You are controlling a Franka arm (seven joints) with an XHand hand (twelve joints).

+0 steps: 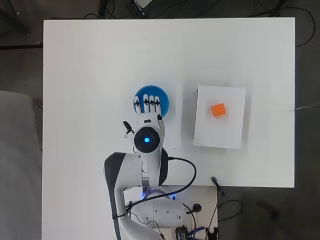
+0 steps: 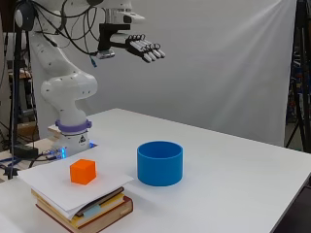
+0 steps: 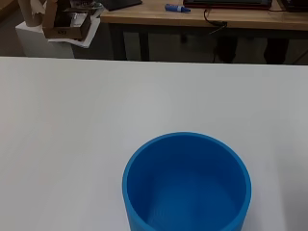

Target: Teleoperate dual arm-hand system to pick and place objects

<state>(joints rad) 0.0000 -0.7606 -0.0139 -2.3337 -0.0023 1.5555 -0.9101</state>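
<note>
An orange cube point(image 1: 218, 109) point(image 2: 82, 171) rests on a white sheet point(image 1: 220, 131) point(image 2: 48, 184) laid over a stack of books point(image 2: 92, 211), right of centre in the overhead view. A round blue cup point(image 1: 162, 100) point(image 2: 160, 163) point(image 3: 186, 183) stands upright on the table, left of the sheet, and looks empty in the wrist view. My hand point(image 1: 147, 105) point(image 2: 141, 48) hangs high above the cup with straight fingers point(image 2: 154, 54) and holds nothing. In the overhead view it covers part of the cup.
The white table point(image 1: 100, 75) point(image 2: 233, 184) point(image 3: 72, 120) carries only the cup and the book stack. The arm's base point(image 2: 73, 131) sits at the table's near edge with cables point(image 1: 185, 180) around it. A desk and boxes stand in the room beyond.
</note>
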